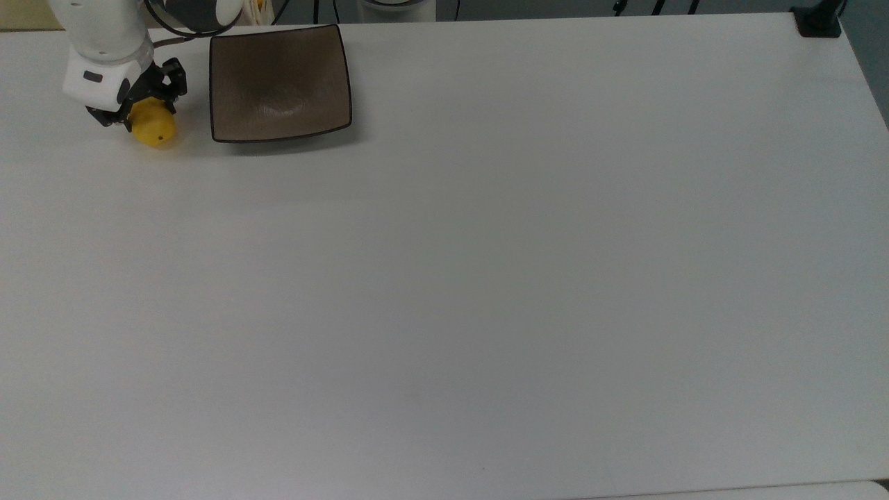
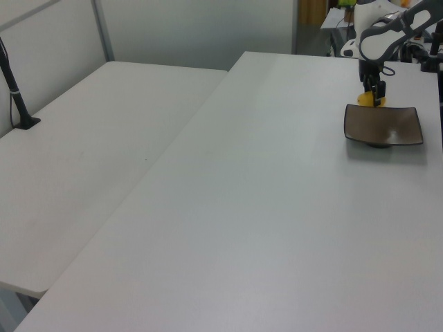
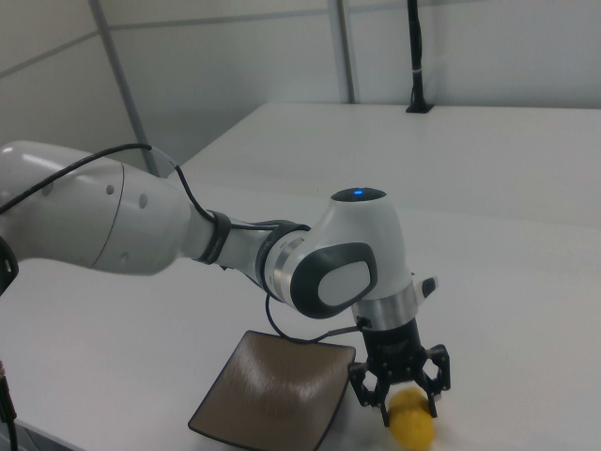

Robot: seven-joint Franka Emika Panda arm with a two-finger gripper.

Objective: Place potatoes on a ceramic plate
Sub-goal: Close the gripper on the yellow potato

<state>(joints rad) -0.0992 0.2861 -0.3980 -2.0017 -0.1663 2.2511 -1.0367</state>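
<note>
On the white table, closed jaws grip the potato beside the plate.

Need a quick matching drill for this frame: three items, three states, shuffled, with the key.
Items:
1. potato
2. ceramic plate
3. gripper

States:
A. nothing on it
B. jaws closed on the yellow lump, one on either side
C. on the table, just beyond the plate's edge on the top view's left

Pairs: 1-C, 2-A, 3-B
</note>
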